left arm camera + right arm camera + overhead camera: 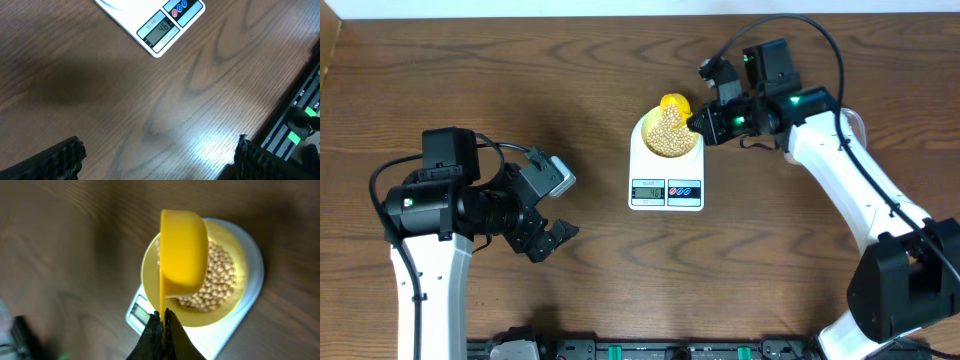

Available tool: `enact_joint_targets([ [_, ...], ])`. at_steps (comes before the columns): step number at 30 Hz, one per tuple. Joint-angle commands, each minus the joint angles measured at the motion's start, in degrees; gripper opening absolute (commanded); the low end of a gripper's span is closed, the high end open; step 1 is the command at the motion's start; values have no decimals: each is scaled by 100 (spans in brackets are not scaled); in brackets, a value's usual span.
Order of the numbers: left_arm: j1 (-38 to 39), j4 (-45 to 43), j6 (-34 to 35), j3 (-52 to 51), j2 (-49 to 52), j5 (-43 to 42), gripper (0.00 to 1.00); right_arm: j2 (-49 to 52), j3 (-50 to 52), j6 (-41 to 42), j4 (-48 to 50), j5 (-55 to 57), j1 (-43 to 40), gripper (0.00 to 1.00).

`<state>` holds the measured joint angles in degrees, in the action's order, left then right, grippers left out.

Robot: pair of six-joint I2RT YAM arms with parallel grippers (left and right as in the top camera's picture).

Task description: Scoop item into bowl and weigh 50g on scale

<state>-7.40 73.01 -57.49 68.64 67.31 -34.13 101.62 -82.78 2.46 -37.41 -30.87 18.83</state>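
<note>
- Scale (pixel 666 172) sits on the desk (pixel 100 100), ahead of the right claw (pixel 163 322) and well apart from the left claw (pixel 160 157), which gapes wide and empty.
- Bowl (pixel 148 275) rests on the scale.
- Scoop (pixel 182 255), its handle pinched in the right claw, tips above the bowl.
- Beans (pixel 220 280) lie in the bowl.

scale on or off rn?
On. The scale has dark digits showing on its display in the left wrist view.
</note>
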Motion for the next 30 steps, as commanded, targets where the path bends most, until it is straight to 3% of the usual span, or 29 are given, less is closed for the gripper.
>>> enact_joint_targets([
  [1, -24, 0, -138, -46, 4, 11, 98, -15, -402, -378, -240, 1080, 267, 1],
  [7, -24, 0, -138, -46, 4, 11, 98, -15, -428, -372, -363, 1113, 334, 1],
  [15, -24, 0, -140, -46, 4, 11, 98, -15, -426, -105, -448, 42, 160, 1],
  [30, -24, 0, -138, -46, 4, 11, 98, -15, -426, 133, -533, -573, -214, 1],
])
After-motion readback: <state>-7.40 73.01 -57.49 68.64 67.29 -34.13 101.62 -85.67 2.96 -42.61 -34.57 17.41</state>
